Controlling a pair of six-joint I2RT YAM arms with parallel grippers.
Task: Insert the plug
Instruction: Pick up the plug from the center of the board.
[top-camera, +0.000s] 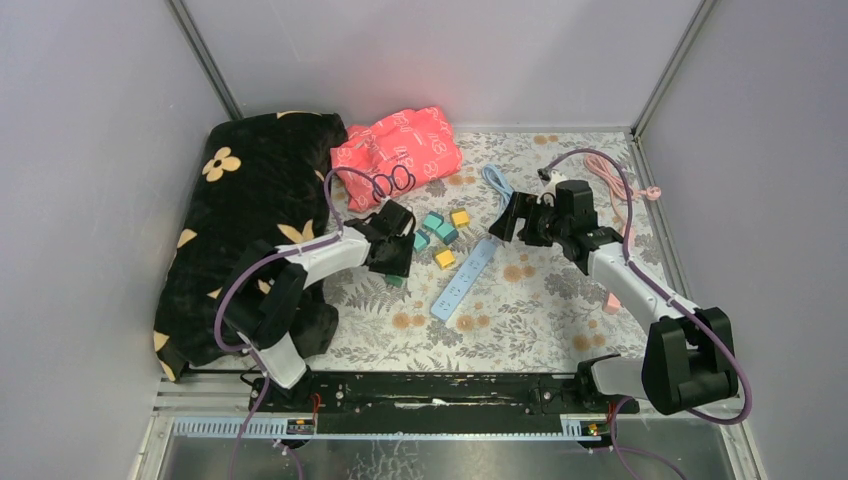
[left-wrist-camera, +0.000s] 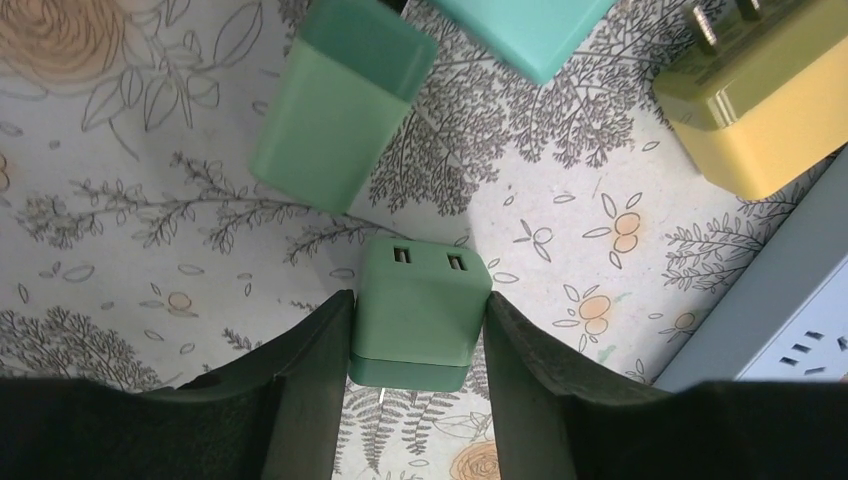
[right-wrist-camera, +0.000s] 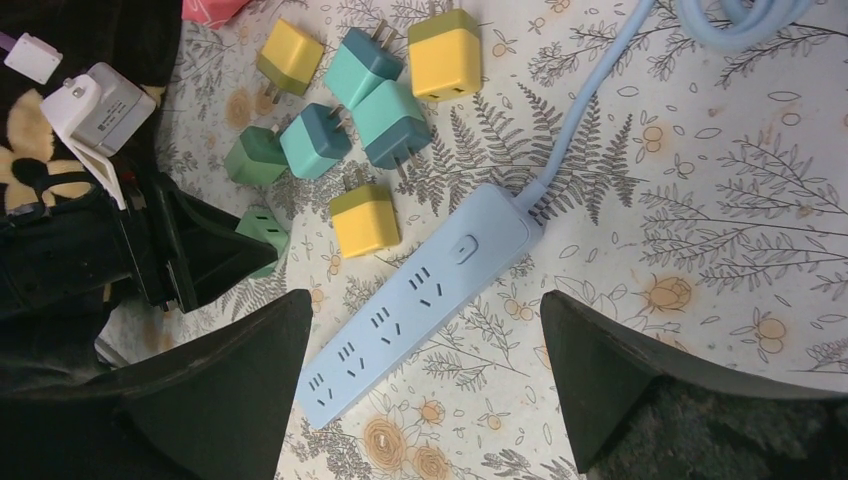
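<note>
A small green plug (left-wrist-camera: 418, 305) with two USB ports lies on the floral table cover, prongs pointing back toward the wrist. My left gripper (left-wrist-camera: 418, 297) is shut on the green plug, one finger pressed against each side. From above, the left gripper (top-camera: 395, 262) sits low at the left of the plug pile. The light-blue power strip (top-camera: 465, 278) lies diagonally at the table's centre, sockets up. My right gripper (right-wrist-camera: 423, 298) hovers open above the power strip (right-wrist-camera: 400, 315), holding nothing. In the top view the right gripper (top-camera: 510, 222) is over the strip's corded end.
Loose plugs lie close by: a pale green one (left-wrist-camera: 340, 100), a teal one (left-wrist-camera: 530, 30) and a yellow one (left-wrist-camera: 760, 110). A black floral cushion (top-camera: 250, 220) fills the left side. A red bag (top-camera: 397, 143) and a pink cable (top-camera: 610, 175) lie at the back.
</note>
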